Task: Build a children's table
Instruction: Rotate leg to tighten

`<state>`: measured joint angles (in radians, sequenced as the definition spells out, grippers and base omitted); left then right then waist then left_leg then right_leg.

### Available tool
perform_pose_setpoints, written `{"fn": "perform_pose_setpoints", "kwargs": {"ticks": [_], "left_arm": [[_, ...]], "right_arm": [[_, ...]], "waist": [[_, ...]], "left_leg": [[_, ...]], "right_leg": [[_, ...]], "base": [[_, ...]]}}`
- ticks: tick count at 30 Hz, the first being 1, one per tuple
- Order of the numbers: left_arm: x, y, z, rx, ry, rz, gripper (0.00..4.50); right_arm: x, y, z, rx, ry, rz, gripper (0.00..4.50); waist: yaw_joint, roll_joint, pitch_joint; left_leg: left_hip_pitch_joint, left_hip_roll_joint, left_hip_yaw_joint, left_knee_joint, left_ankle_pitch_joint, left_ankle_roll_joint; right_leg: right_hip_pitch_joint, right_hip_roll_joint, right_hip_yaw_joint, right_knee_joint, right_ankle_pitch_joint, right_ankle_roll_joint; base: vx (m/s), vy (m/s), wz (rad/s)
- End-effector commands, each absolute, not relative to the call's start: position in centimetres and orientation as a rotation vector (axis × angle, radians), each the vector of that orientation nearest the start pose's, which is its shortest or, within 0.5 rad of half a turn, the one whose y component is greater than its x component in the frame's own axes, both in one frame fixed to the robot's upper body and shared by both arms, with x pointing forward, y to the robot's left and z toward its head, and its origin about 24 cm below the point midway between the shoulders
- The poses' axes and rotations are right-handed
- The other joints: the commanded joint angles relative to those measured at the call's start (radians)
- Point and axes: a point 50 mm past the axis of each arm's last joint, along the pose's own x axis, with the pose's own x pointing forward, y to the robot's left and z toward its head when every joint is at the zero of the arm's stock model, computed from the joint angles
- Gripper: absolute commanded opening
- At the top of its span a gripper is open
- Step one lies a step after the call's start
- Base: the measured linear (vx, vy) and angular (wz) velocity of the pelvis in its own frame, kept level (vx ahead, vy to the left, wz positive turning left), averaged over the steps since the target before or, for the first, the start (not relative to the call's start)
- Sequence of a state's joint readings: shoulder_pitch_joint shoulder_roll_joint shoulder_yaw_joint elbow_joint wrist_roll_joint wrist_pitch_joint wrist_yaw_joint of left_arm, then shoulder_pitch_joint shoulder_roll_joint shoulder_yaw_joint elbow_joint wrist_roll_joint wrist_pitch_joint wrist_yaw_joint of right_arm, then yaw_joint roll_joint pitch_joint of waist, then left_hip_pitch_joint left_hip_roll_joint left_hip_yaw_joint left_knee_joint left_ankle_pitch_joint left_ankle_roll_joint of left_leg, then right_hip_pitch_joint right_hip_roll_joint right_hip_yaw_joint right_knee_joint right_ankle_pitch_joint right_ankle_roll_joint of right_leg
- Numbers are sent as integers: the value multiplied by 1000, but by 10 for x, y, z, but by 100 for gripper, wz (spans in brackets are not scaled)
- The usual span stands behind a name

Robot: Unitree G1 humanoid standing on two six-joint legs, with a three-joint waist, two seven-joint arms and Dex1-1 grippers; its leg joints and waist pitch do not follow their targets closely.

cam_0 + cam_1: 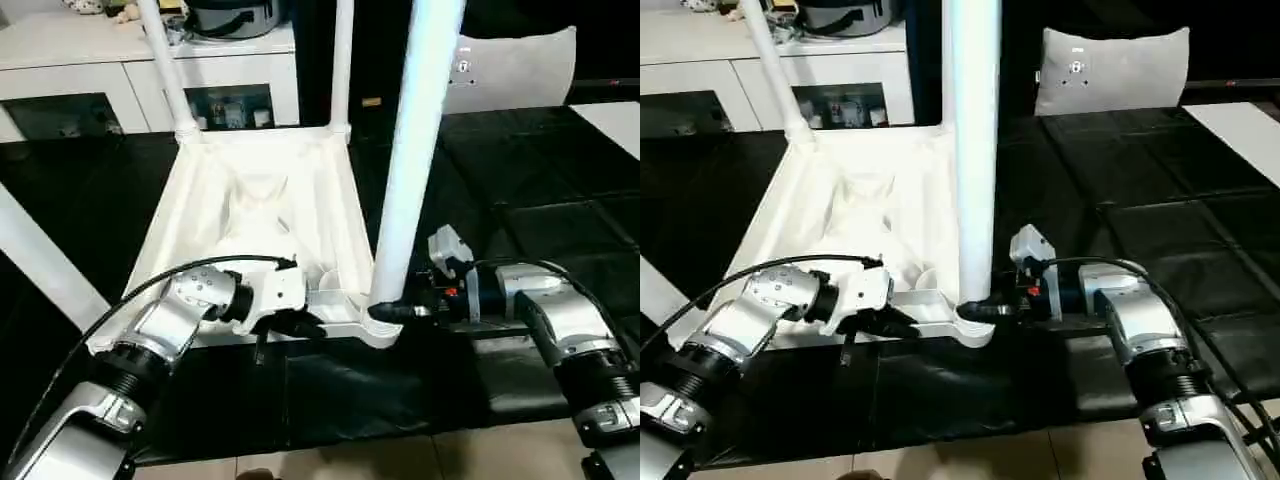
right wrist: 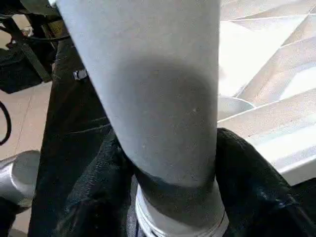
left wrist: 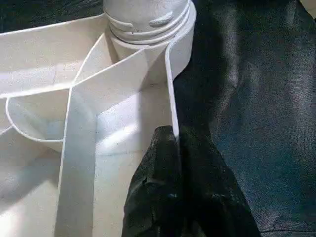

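While clamped on the near rim of the upturned table top (image 1: pixel 262 215), left gripper (image 1: pixel 300 325) steadies. Just right, right gripper (image 1: pixel 985 310) clenched round the base of the near-right leg (image 1: pixel 410 150), seated upright in its socket. Probably light, stiff, slick plastic: best gripped low. Farther off, two legs (image 1: pixel 165 65) upright in far corners.

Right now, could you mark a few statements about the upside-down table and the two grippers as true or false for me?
1. The right gripper is closed around the near-right leg near its base. True.
2. The left gripper pinches the table top's rim. True.
3. The table top lies with its ribbed underside facing down. False: the ribs face up.
4. The grey cushion lies inside the table top. False: it stands behind, apart.
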<state>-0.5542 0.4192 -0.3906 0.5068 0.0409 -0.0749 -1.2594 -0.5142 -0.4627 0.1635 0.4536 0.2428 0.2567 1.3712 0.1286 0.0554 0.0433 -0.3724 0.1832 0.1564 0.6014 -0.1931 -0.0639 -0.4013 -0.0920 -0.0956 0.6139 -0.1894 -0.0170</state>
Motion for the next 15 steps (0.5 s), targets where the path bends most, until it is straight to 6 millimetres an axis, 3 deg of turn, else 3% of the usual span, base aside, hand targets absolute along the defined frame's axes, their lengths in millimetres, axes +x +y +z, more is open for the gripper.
{"fn": "perform_pose_setpoints", "kwargs": {"ticks": [1, 4, 7, 9, 12, 13, 15], "left_arm": [[297, 117, 52, 629, 353, -1573, 0], [296, 116, 51, 610, 355, -1565, 0], [298, 112, 53, 542, 369, -1503, 0], [301, 106, 55, 490, 373, -1434, 0], [306, 98, 58, 415, 364, -1330, 0], [309, 93, 60, 383, 356, -1282, 0], [318, 80, 64, 330, 331, -1127, 0]], "right_arm": [[299, -163, 75, -37, 373, 1424, 210], [298, -161, 74, -20, 366, 1410, 206], [300, -150, 69, -17, 360, 1284, 204], [305, -140, 63, -35, 377, 1139, 203], [313, -130, 57, 1, 403, 934, 200], [317, -127, 55, 14, 412, 841, 200], [323, -119, 51, 67, 439, 629, 200]], "waist": [[-4, -13, -70], [-2, -14, -69], [0, -12, -67], [-6, -11, -59], [-35, -7, -52], [-38, -6, -54], [-63, -5, -52]], "left_leg": [[7, 47, -1, -64, -130, 81], [7, 47, -1, -64, -131, 79], [8, 49, -1, -68, -143, 68], [10, 46, -3, -76, -184, 37], [11, 39, -7, -85, -251, -11], [14, 38, -9, -84, -261, -14], [4, 37, -14, -89, -272, -30]], "right_leg": [[58, -61, 51, -65, -135, -235], [58, -62, 51, -66, -144, -231], [57, -63, 53, -69, -174, -219], [54, -62, 51, -78, -260, -196], [54, -61, 49, -92, -400, -146], [52, -63, 48, -95, -415, -142], [57, -58, 45, -95, -415, -129]], "base": [[0, 0, 0], [0, 0, 0], [0, 0, 0], [0, 0, 0], [-17, -2, -2], [0, 0, 0], [0, 0, 0]]}}
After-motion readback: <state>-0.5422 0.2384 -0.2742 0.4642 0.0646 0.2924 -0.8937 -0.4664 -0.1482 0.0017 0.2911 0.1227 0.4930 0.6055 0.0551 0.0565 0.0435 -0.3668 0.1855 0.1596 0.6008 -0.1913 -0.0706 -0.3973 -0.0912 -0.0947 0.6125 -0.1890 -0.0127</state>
